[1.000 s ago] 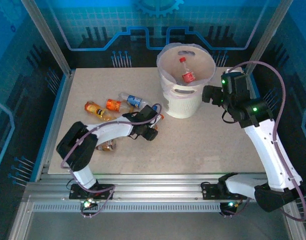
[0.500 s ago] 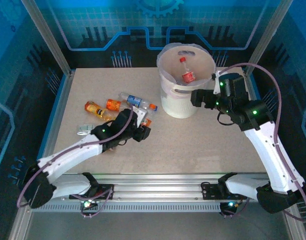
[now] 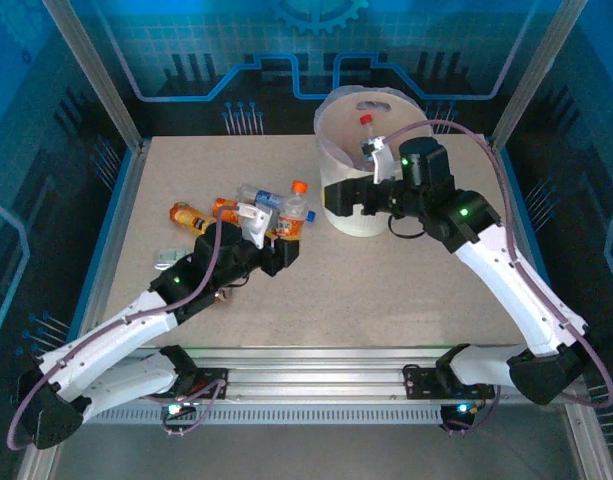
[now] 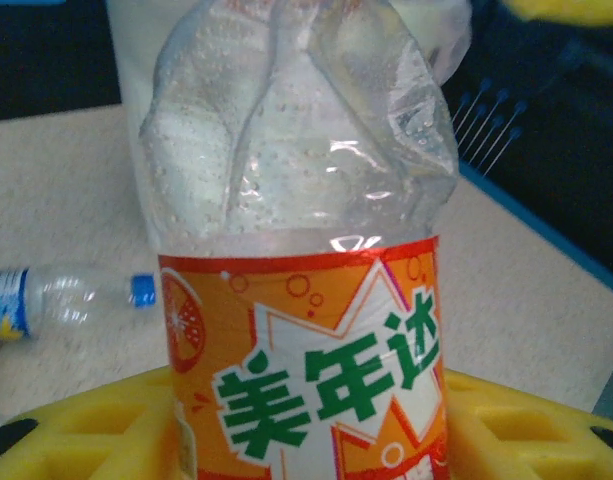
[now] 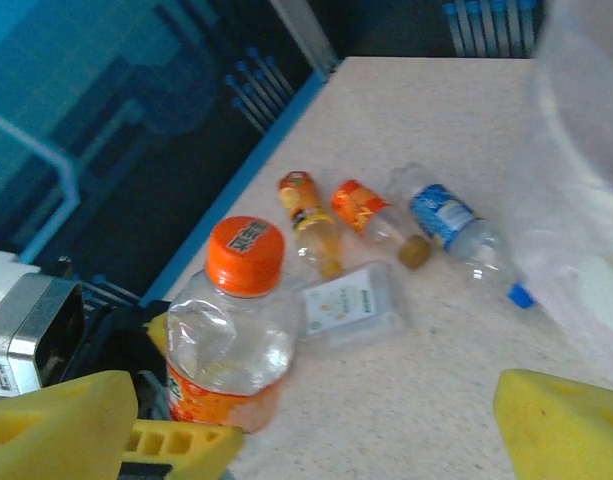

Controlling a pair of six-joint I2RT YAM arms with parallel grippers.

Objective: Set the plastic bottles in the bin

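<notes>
My left gripper (image 3: 285, 241) is shut on a clear plastic bottle (image 3: 294, 213) with an orange label and orange cap, held upright above the table left of the bin. In the left wrist view the bottle (image 4: 306, 380) stands between the yellow fingers (image 4: 76, 430). My right gripper (image 3: 338, 197) stands open in front of the white bin (image 3: 361, 218), facing the held bottle (image 5: 231, 330). A red-capped bottle (image 3: 367, 125) lies inside the bin, partly hidden by the right arm. Three more bottles lie on the table: an orange one (image 3: 186, 215), an orange-labelled one (image 3: 226, 208) and a blue-labelled one (image 3: 262, 198).
A flattened clear bottle (image 5: 351, 300) with a white label lies near the others, seen also at the left arm (image 3: 169, 258). The blue rail (image 3: 114, 230) borders the table's left edge. The bin wall (image 5: 586, 200) rises close on the right wrist's right.
My left arm stretched forward and raised the orange-labelled bottle upright toward the bin. My right arm swung left from the bin's right side to its front.
</notes>
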